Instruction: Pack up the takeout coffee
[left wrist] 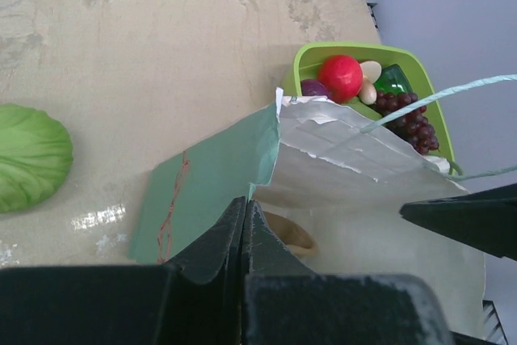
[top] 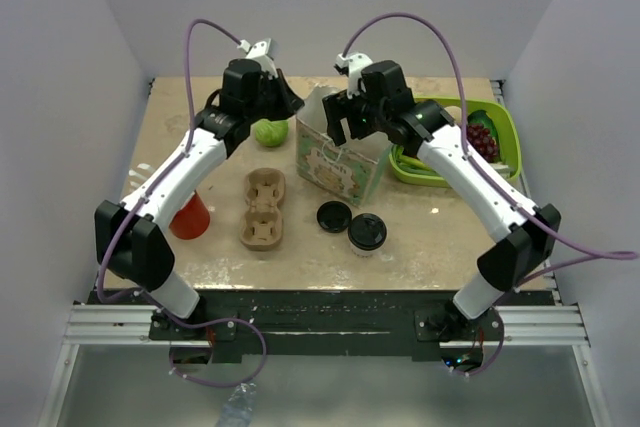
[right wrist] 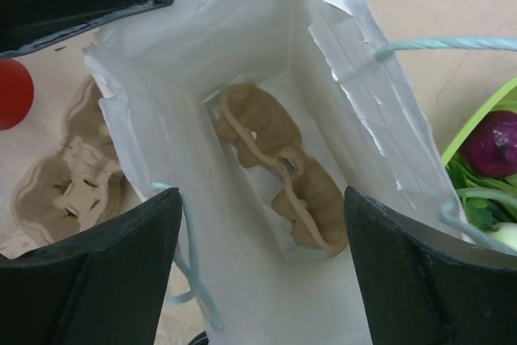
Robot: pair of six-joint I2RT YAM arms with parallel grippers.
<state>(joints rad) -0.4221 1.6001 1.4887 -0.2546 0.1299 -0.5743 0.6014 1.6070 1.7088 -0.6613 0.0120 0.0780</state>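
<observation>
left gripper (left wrist: 245, 209) is pinched shut on the bag (top: 340, 162) rim, right gripper (right wrist: 262, 195) is spread and empty over it, so I reckon closing the right one on the rim too comes next.

My right fingers (right wrist: 105, 264) black, paper bag (top: 340, 165) pale green and patterned outside, white inside, pulp carrier (top: 263, 208) left of it brown, takeout coffee (top: 367, 233) white with black lid, cup (top: 190, 215) at left red, tray (top: 511, 143) at right lime.

the beige surface (top: 450, 247) carries a paper bag (top: 340, 162). left of the bag: green cabbage (top: 269, 132), cardboard cup carrier (top: 263, 208), red cup (top: 190, 215). in front: loose black lid (top: 334, 216), takeout coffee (top: 367, 232). right: green tray (top: 512, 147).
</observation>
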